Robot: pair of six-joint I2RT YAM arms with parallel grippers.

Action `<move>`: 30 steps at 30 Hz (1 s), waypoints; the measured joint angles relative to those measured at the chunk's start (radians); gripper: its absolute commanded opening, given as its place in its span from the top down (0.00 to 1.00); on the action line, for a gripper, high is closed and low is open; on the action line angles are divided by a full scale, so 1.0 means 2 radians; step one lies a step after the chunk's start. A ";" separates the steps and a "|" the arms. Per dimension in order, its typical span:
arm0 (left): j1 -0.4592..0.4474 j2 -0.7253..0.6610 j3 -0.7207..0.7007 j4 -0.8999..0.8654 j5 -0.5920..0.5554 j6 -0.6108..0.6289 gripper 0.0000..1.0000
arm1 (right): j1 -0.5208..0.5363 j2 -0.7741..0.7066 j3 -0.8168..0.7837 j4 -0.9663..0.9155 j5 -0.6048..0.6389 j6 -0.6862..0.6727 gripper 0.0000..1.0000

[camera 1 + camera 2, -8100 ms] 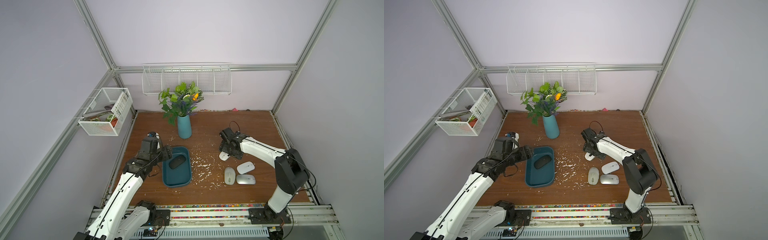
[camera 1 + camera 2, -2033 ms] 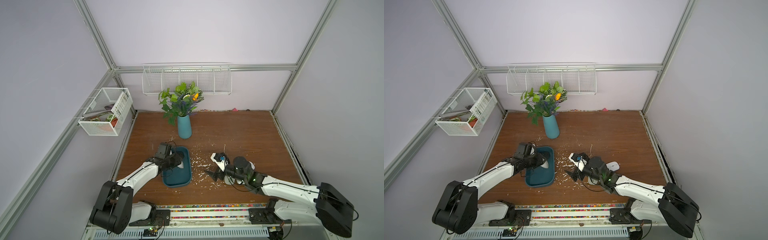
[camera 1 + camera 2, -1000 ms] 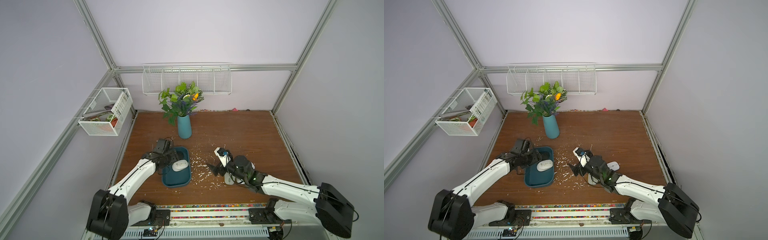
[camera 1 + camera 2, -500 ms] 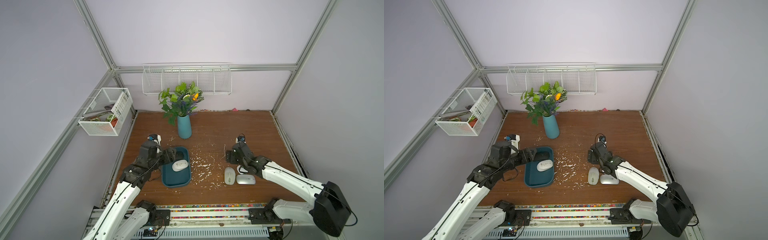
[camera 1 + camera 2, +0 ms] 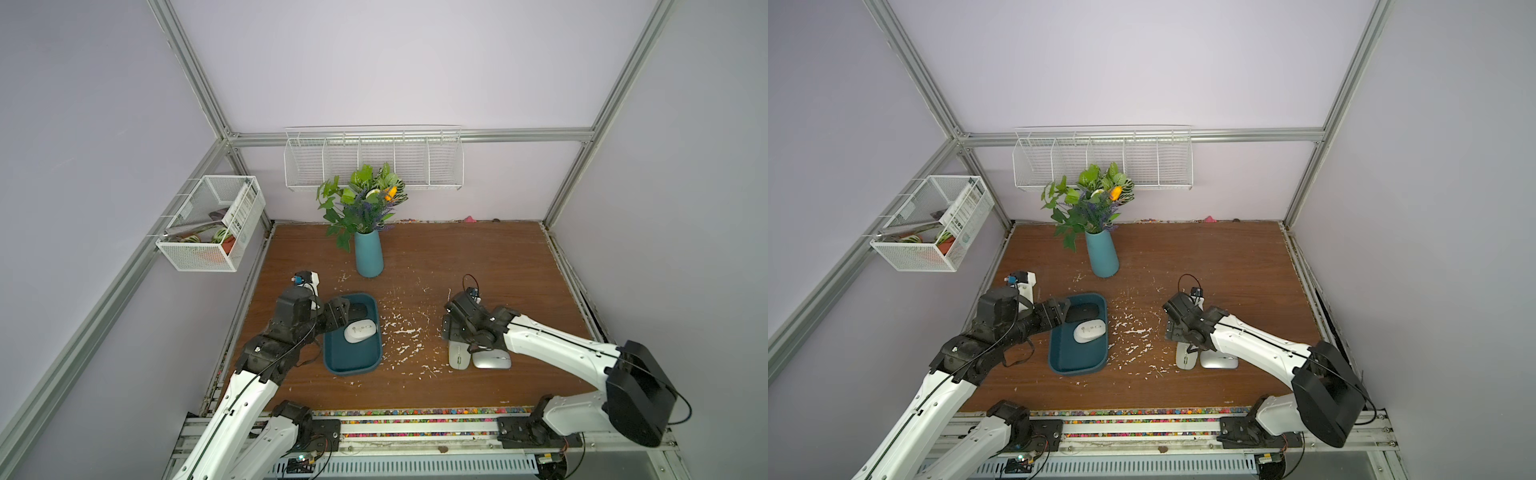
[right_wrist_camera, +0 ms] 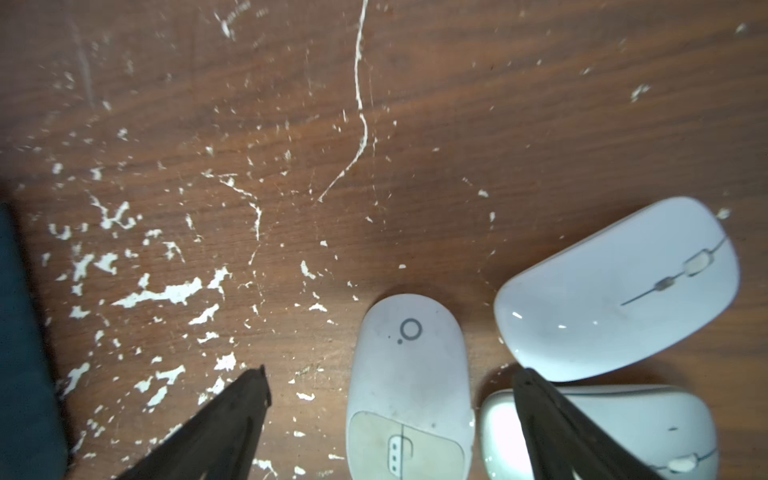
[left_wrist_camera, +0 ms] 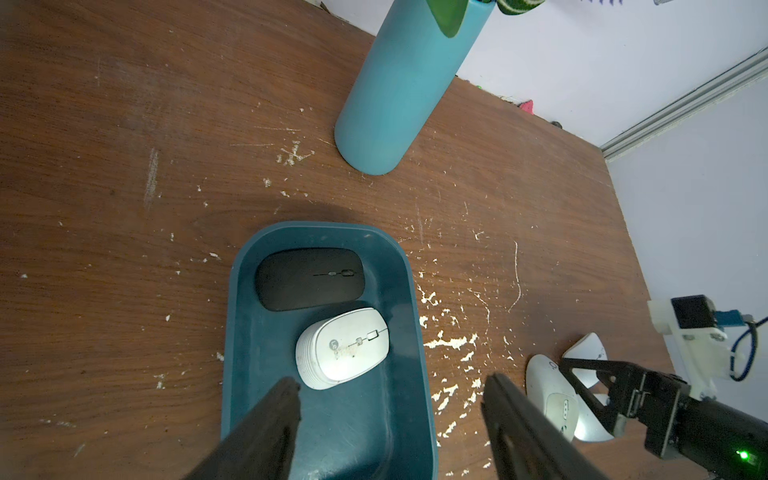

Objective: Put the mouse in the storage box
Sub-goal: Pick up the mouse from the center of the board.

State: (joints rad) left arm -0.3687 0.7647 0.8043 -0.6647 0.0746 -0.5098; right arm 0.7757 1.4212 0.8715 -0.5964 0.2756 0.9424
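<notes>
Storage box of rounded plastic holds black mouse, ribbed white mouse; left pincer, right pincer gape.

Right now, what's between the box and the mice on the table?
Just bare table with white flecks between box and mice, in both top views.

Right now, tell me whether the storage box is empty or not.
Not empty. The storage box holds two mice lying flat inside its walls: a black mouse and, beside it, a white mouse.
</notes>
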 measured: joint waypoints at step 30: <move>0.000 0.003 0.000 0.000 -0.003 0.000 0.26 | 0.037 0.094 0.022 -0.061 -0.019 0.111 0.10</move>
State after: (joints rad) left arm -0.3687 0.7712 0.8040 -0.6647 0.0677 -0.5098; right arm 0.8505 1.6089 0.9146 -0.7185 0.2386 1.1637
